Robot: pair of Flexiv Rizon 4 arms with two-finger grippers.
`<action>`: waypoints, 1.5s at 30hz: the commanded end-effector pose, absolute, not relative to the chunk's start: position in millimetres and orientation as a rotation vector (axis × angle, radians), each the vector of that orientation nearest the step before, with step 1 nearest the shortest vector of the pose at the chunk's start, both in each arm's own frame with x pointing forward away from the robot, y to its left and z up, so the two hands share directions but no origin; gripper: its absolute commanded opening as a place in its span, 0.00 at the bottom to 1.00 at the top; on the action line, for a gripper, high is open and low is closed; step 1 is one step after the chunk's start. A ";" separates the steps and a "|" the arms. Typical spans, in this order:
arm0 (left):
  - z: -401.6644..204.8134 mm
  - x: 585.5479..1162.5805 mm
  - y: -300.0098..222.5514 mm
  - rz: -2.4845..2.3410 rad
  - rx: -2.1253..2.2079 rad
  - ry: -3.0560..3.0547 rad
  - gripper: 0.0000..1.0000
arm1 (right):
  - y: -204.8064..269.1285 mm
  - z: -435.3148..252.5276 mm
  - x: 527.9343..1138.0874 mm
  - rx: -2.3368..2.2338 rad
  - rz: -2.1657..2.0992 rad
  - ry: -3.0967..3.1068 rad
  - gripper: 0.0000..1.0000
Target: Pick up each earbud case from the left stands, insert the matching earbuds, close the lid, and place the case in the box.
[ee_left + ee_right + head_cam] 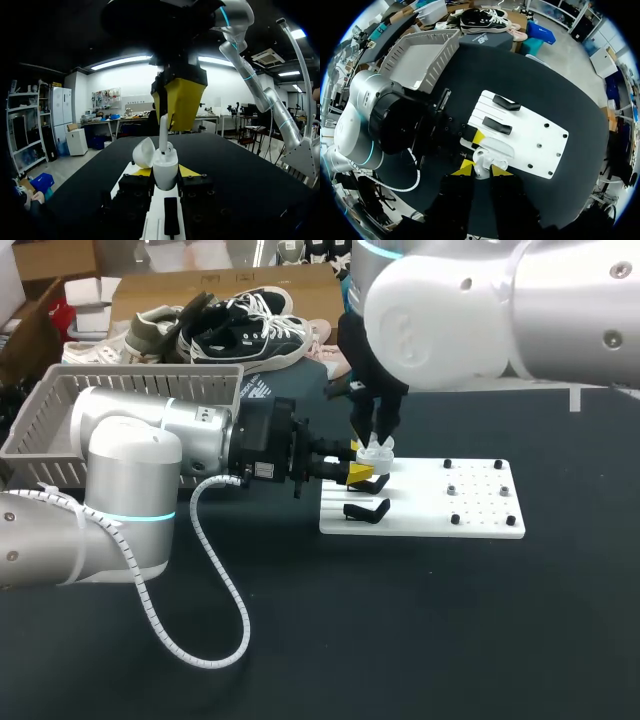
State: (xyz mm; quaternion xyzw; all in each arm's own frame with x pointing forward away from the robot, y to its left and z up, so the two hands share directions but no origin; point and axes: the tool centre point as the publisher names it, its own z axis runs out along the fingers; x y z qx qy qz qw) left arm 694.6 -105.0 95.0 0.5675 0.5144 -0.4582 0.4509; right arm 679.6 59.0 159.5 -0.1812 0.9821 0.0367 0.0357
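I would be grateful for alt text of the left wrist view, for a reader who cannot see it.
The left tool is shut on an open white earbud case, its lid tipped aside; the right tool, from above, holds a white earbud upright at the case's mouth. A black table lies beyond.

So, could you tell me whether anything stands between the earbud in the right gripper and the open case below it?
Nothing visible does. The earbud, held by the right gripper, hangs straight above the case, its lower end at the opening. The lid is tipped aside, and the left gripper clamps the case lower down.
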 end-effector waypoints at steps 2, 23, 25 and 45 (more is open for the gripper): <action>94.9 693.3 -105.1 -1.128 1.399 1.272 0.00 | 61.7 158.1 681.7 -0.562 0.101 3.025 0.00; 94.9 693.3 -105.1 -1.128 1.399 1.272 0.00 | 61.5 150.7 684.5 -0.573 0.088 3.043 0.00; 94.9 693.3 -105.1 -1.128 1.399 1.272 0.00 | 61.8 150.7 683.4 -0.576 0.088 3.045 0.00; 94.9 693.3 -105.1 -1.128 1.399 1.272 0.00 | 64.5 144.7 685.5 -0.582 0.103 3.048 0.00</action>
